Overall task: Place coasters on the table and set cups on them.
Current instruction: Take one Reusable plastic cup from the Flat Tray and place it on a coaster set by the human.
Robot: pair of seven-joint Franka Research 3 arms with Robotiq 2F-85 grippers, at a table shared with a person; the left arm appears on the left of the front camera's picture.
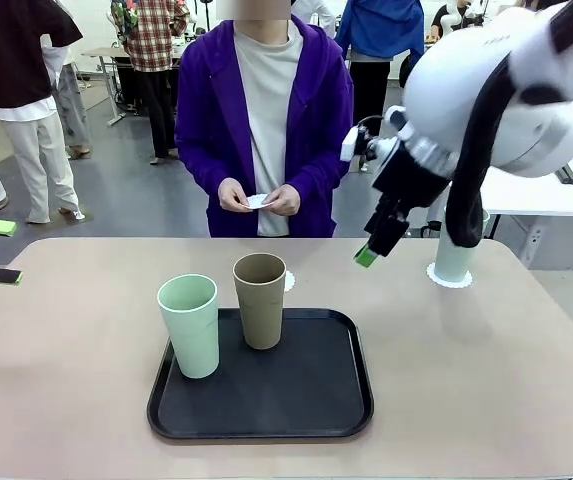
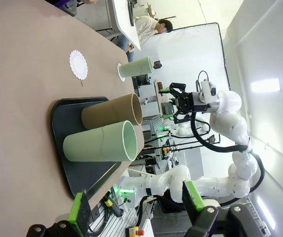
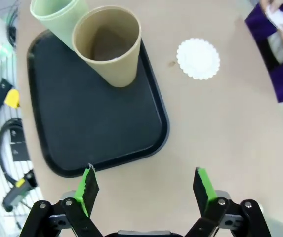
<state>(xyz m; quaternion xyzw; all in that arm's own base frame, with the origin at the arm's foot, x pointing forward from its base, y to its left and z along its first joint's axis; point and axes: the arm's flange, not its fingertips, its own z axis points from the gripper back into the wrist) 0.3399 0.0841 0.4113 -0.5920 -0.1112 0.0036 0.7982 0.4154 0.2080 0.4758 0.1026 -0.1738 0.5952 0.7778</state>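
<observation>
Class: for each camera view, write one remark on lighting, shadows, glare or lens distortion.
Front view: soft, even light, only faint shadows on the table; the right arm's joint, close to the lens, looms huge. Left wrist view: rolled sideways, and a ceiling light glares white. Right wrist view: the wide lens bows the edge of the tray and leans the tan cup outward.

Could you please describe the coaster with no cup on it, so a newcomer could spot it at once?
Find the black tray in the middle of the table; just beyond its far edge, towards the person, a white scalloped coaster lies flat on the table. Unlike the second coaster at the far right, which carries a mint cup, it is bare.
</observation>
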